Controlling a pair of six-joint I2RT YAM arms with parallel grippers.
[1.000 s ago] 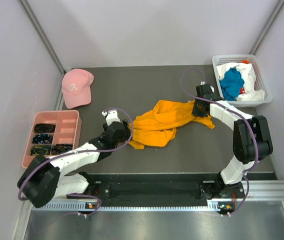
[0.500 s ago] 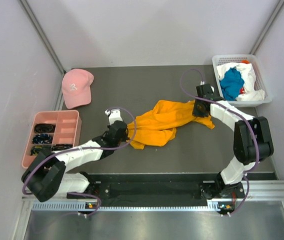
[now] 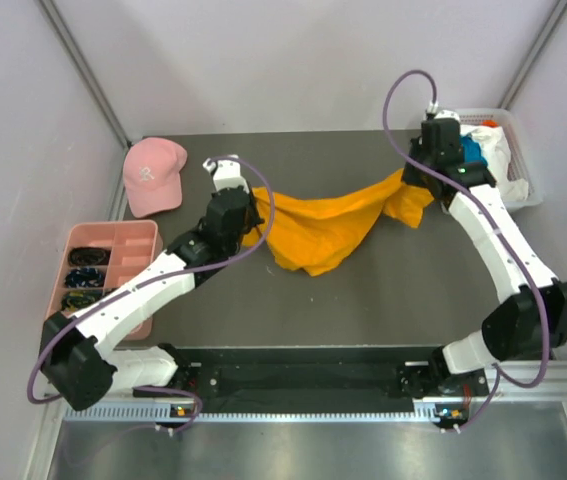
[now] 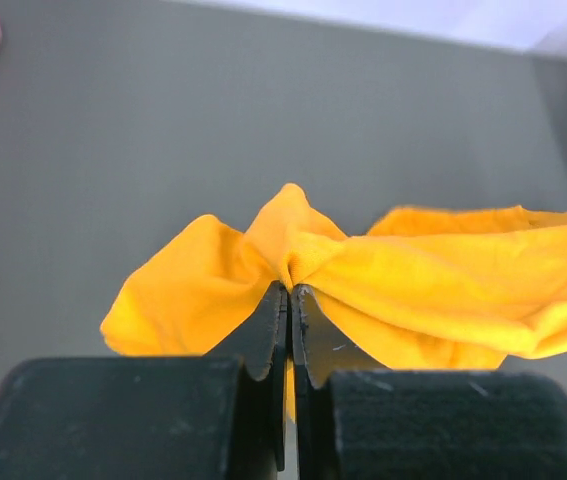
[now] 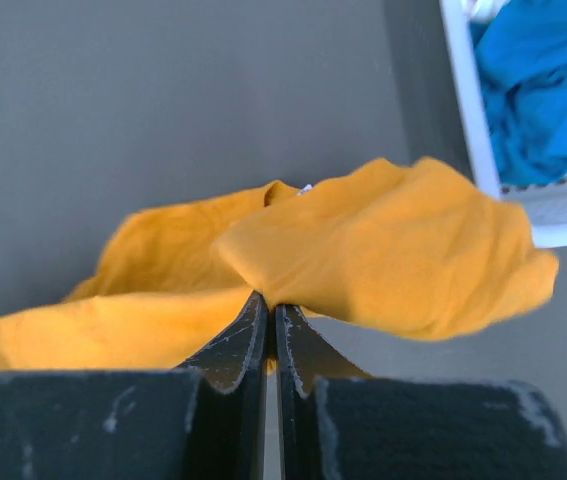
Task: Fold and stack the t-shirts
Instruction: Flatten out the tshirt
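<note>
Two grabs on the soft orange-yellow cloth t-shirt (image 3: pixel 323 235), clenched by left tool (image 4: pixel 290 290) and right tool (image 5: pixel 266 298); stretched lengthwise between them, sagging midway.

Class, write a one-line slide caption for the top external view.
Left gripper and right gripper each pinch an end of the orange t-shirt, held stretched over the table.
</note>
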